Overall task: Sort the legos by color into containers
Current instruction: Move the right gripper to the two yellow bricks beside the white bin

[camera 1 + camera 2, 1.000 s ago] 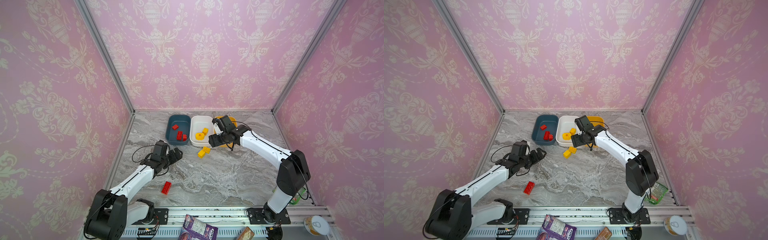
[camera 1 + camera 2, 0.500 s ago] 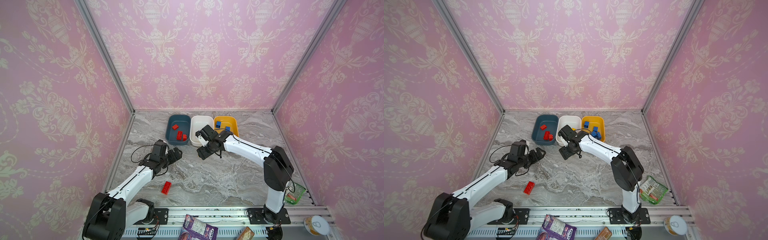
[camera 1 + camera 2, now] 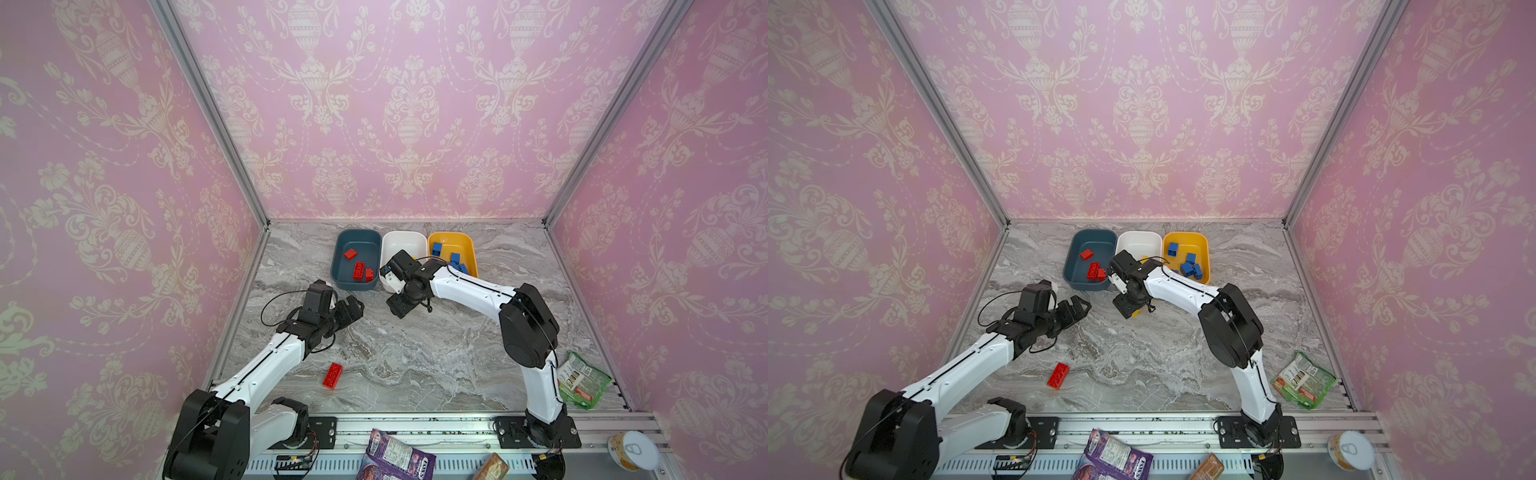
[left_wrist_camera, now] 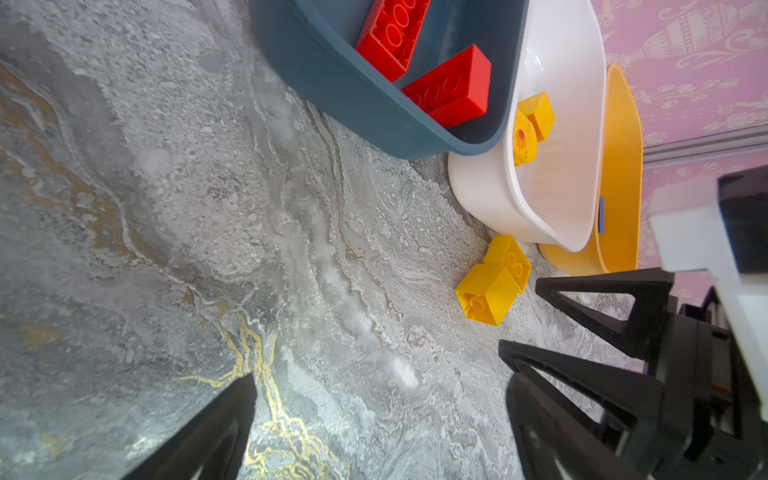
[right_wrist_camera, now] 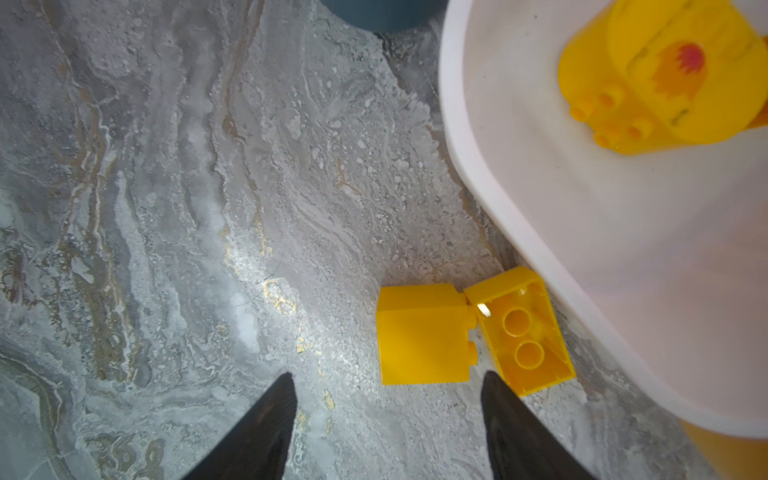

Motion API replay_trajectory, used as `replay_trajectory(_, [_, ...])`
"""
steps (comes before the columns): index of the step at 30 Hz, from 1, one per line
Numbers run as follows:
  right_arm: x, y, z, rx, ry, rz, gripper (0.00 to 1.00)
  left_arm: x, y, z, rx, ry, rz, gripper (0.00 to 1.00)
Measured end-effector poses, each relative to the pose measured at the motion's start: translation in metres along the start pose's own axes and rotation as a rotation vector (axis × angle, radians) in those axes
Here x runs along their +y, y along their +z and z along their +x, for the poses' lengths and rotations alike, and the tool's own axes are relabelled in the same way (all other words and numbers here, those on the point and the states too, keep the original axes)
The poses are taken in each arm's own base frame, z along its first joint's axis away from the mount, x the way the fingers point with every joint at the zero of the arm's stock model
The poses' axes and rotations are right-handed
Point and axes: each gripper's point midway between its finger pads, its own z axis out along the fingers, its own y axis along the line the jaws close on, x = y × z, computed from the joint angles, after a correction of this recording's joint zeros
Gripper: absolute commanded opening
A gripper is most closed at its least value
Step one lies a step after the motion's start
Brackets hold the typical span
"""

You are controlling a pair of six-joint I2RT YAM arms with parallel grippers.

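Observation:
Three containers stand in a row at the back: teal (image 3: 341,277) with red legos (image 3: 360,270), white (image 3: 405,243) with a round yellow piece (image 5: 665,79), and yellow-orange (image 3: 468,249) with blue legos (image 3: 455,259). Two yellow legos (image 5: 419,334) (image 5: 523,332) lie touching on the table beside the white tub. My right gripper (image 5: 387,374) hangs open just over them, nothing between its fingers. My left gripper (image 3: 353,309) is open and empty in front of the teal tub. One red lego (image 3: 333,375) lies alone near the left arm.
A green snack packet (image 3: 582,380) lies at the right front corner. A purple packet (image 3: 395,455), a brown packet (image 3: 492,467) and a tin can (image 3: 631,449) sit past the front rail. Pink walls close in three sides.
My right arm swung from above the white tub down to the table in front of the white tub, its jaws narrowing slightly. The left arm stayed put.

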Motion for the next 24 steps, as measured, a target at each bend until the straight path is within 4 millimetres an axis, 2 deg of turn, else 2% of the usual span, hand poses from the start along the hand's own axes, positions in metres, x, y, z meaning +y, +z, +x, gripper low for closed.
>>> replay_trajectory(12, [-0.003,0.021,0.006,0.042,-0.031,0.016,0.71,0.000,0.000,0.000,0.000,0.000,-0.001,0.96])
replay_trajectory(24, [-0.003,0.021,0.005,0.040,-0.040,0.014,0.68,0.002,0.002,0.001,0.008,-0.003,-0.009,0.96])
